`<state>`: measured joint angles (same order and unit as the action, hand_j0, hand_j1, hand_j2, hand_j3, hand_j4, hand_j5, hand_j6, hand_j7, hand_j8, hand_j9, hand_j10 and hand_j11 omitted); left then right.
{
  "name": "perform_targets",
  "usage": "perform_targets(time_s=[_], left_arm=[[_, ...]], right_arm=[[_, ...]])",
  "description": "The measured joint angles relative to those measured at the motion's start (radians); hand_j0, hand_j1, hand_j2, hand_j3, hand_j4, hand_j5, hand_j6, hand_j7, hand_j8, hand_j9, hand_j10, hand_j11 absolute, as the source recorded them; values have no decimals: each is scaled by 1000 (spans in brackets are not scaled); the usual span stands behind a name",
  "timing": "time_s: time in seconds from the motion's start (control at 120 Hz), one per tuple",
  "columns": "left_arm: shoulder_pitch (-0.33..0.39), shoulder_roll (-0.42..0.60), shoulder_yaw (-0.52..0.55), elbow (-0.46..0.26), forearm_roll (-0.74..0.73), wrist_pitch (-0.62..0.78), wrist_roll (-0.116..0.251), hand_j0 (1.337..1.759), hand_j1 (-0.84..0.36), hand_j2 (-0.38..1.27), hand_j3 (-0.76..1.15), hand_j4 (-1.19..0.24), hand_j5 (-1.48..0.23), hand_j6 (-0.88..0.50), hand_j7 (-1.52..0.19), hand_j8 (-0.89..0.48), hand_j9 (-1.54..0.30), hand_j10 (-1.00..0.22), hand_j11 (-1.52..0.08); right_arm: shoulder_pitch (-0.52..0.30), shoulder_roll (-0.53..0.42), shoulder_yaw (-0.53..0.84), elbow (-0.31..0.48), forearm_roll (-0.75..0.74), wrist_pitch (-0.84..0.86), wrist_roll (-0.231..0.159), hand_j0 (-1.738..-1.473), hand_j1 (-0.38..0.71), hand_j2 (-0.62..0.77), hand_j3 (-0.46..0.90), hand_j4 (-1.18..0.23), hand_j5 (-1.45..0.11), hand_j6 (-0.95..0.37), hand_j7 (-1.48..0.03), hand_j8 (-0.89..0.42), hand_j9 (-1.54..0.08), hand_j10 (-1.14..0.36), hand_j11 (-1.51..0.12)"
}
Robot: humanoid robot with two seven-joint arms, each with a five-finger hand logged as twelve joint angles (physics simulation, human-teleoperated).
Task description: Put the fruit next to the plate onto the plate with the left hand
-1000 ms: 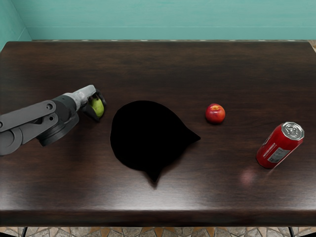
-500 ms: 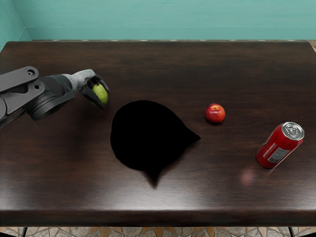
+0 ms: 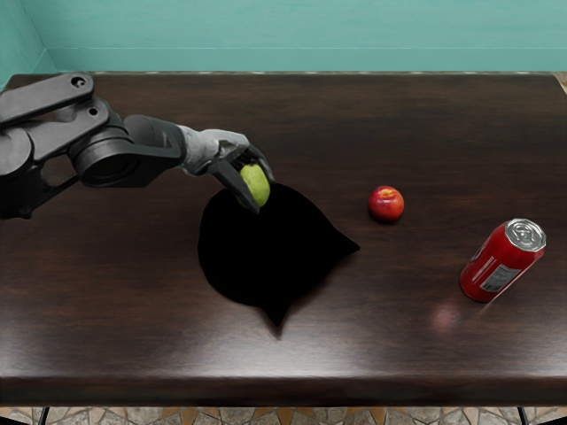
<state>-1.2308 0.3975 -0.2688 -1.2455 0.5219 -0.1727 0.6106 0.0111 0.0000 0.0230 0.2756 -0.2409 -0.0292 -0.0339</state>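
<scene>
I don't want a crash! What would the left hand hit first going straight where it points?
Likely the black plate, just ahead of the left hand holding the green fruit; beyond lies the red apple. Height is unclear.

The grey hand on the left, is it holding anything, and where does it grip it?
Yes: the left hand grasps a small green fruit, its fingers curled round the fruit's top and left side, over the black plate's far edge.
</scene>
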Motion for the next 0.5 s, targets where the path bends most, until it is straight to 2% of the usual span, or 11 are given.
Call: perform_targets(time_s=[0.225, 0.317, 0.408, 0.458, 0.5], left_arm=[[21, -25, 39, -1, 3, -6, 0, 1654, -325, 353, 0, -651, -903, -438, -890, -419, -892, -621, -892], [25, -25, 7, -1, -1, -6, 0, 1655, -105, 227, 0, -435, -602, -300, -593, -288, -595, -416, -595], [37, 28, -83, 0, -69, -39, 0, 1656, 47, 147, 0, -289, -398, -202, -392, -194, -393, -276, -393], [79, 75, -147, 1, -145, -107, 0, 1657, 105, 117, 0, -232, -320, -164, -315, -158, -316, -223, -316], [143, 108, -210, 2, -220, -172, 0, 1657, 144, 96, 0, -195, -268, -139, -264, -135, -265, -187, -265]], right_arm=[[0, 0, 0, 0, 0, 0, 0, -1658, -349, 0, 0, 0, 0, 0, 0, 0, 0, 0, 0], [0, 0, 0, 0, 0, 0, 0, -1658, -349, 0, 0, 0, 0, 0, 0, 0, 0, 0, 0], [0, 0, 0, 0, 0, 0, 0, -1658, -349, 0, 0, 0, 0, 0, 0, 0, 0, 0, 0], [0, 0, 0, 0, 0, 0, 0, -1658, -349, 0, 0, 0, 0, 0, 0, 0, 0, 0, 0], [0, 0, 0, 0, 0, 0, 0, -1658, -349, 0, 0, 0, 0, 0, 0, 0, 0, 0, 0]])
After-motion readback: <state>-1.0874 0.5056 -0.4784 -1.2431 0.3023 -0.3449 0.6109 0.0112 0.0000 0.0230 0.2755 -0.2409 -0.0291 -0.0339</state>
